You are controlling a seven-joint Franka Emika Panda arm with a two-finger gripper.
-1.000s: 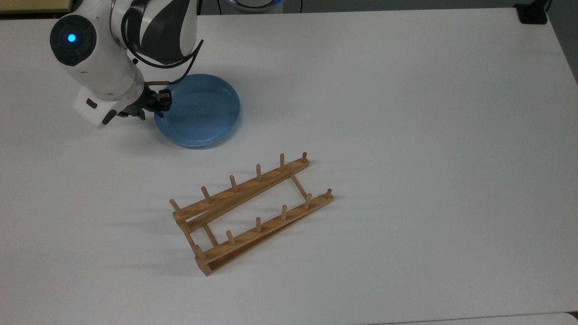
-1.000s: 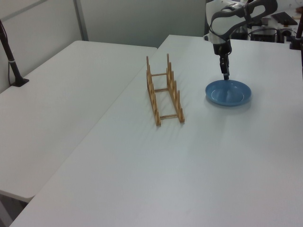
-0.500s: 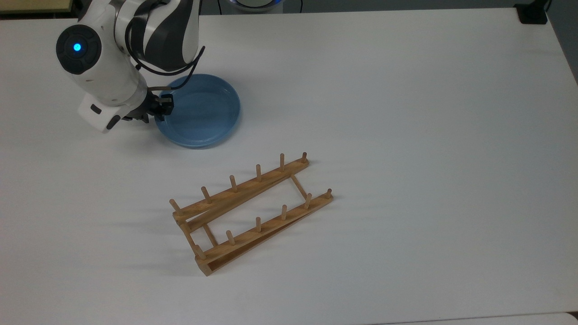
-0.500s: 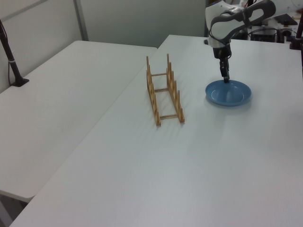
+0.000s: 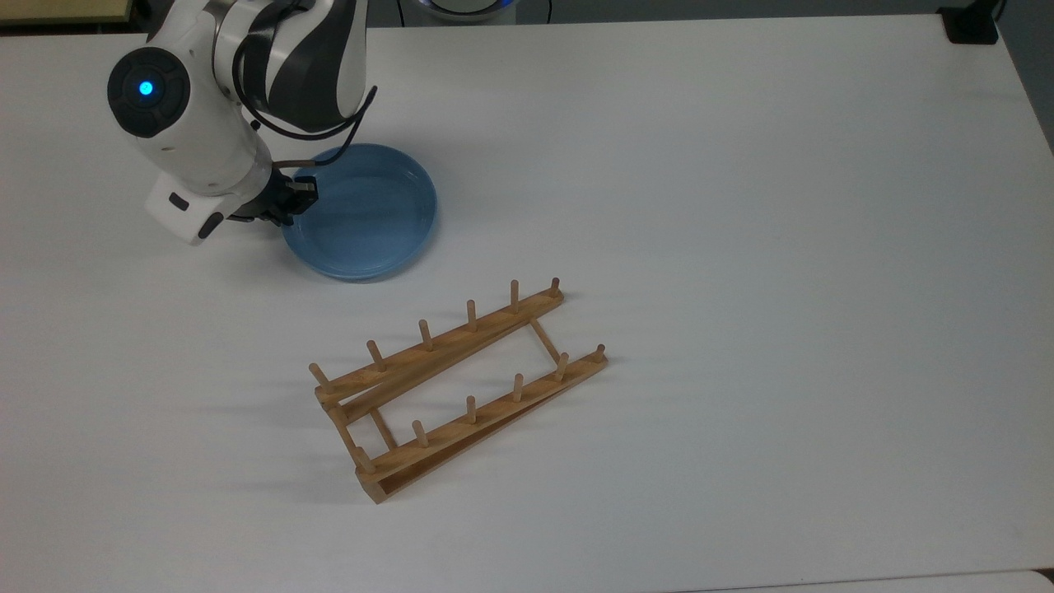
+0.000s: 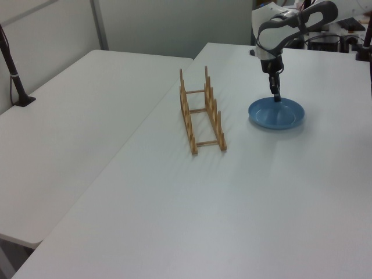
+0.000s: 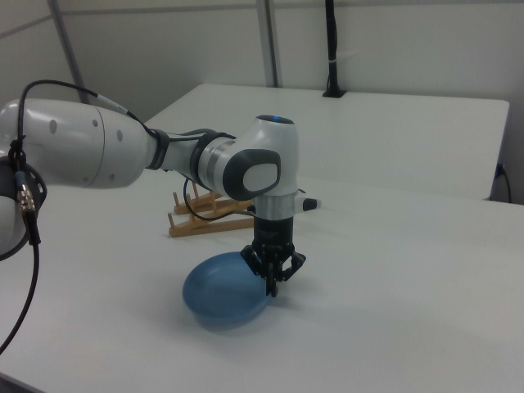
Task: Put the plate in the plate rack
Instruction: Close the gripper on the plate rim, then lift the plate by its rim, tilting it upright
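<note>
The light-blue plate (image 5: 366,214) (image 6: 278,114) (image 7: 221,291) is at the top view's upper left. My gripper (image 5: 298,195) (image 6: 275,96) (image 7: 273,282) points straight down and is shut on the plate's rim, at the edge on the top view's left. In the right view the plate hangs tilted, its gripped edge raised a little off the white table (image 5: 741,247). The wooden plate rack (image 5: 445,346) (image 6: 216,119) (image 7: 205,221) stands empty on the table, lying diagonally below and to the right of the plate in the top view.
A black mount (image 5: 972,25) sits at the table's far right corner in the top view. A second white table (image 6: 87,104) adjoins on the left view's left, with a black post (image 6: 14,75) on it.
The gripper has slid a little toward the plate and shut on its rim. The plate has shifted slightly toward the rack and its gripped edge has come up.
</note>
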